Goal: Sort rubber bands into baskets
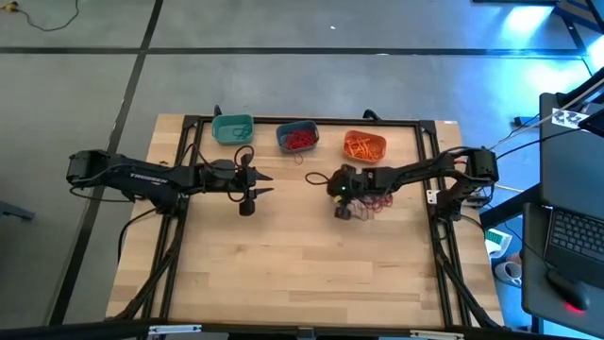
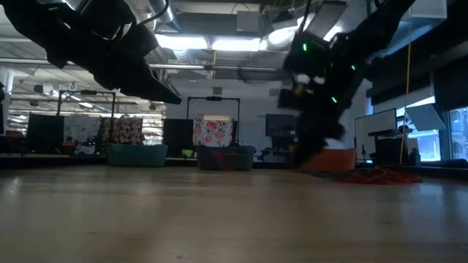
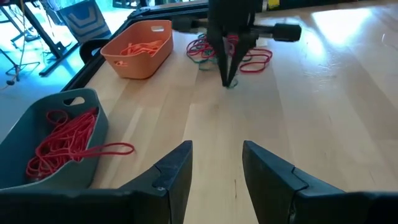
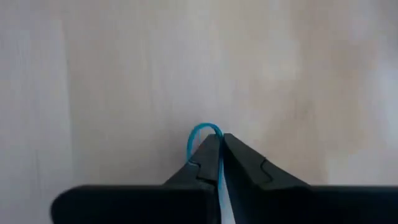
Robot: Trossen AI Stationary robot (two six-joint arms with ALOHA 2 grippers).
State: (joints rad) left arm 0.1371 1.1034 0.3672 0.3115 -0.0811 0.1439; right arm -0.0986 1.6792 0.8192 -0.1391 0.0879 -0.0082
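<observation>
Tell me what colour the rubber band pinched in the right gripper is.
Blue. The rubber band loops out past the tips of the shut right gripper; the right wrist view shows it best.

Robotics lab: monitors (image 2: 279, 126), cables (image 1: 47, 19), concrete floor (image 1: 283, 24).

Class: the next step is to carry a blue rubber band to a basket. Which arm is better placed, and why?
The right. Its gripper is shut on a blue rubber band at the tabletop. The left gripper hangs open and empty by the teal basket.
</observation>
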